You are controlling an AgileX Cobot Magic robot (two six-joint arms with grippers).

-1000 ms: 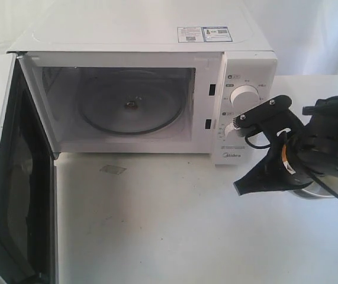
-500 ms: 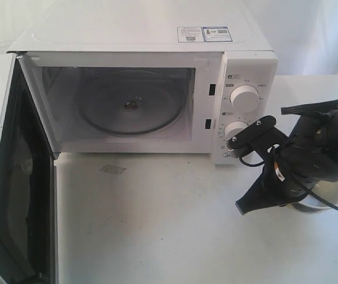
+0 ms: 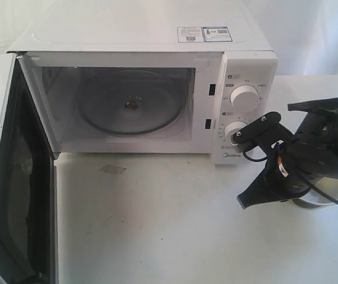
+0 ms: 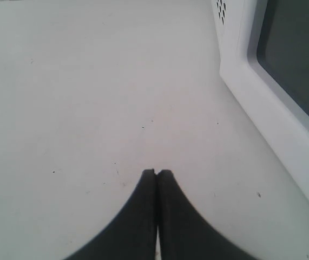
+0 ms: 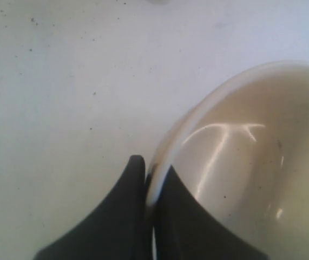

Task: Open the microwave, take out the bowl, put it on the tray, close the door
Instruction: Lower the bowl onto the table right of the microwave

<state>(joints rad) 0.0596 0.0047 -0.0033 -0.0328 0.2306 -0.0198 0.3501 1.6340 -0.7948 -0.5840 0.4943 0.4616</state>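
Pinching the flared rim of the bowl (image 5: 241,162), the right gripper (image 5: 150,176) has its two black fingers clamped on it, one inside the rim and one outside, as the right wrist view shows. The bowl is cream inside, glossy and empty.

In the exterior view the bowl sits at the lower right of the frame, to the right of the microwave (image 3: 145,35) and in front of it. It is mostly hidden behind the dark right arm (image 3: 322,148), which reaches in from the right edge. Whether its foot rests on the white table (image 3: 157,225) or hangs just above it cannot be told.

The microwave fills the upper middle of the frame. Its door (image 3: 21,177) is swung wide to the left, dark inner face turned inward. The cavity holds only the round glass turntable (image 3: 130,106). Two white dials (image 3: 244,97) stand one above the other on the right-hand panel, the lower one partly behind the arm's camera bracket. Small stickers (image 3: 204,34) lie on the top.

The left gripper (image 4: 156,173) shows only in the left wrist view. Its fingers are pressed together with nothing between them, over bare table, near the door's white frame and dark window.
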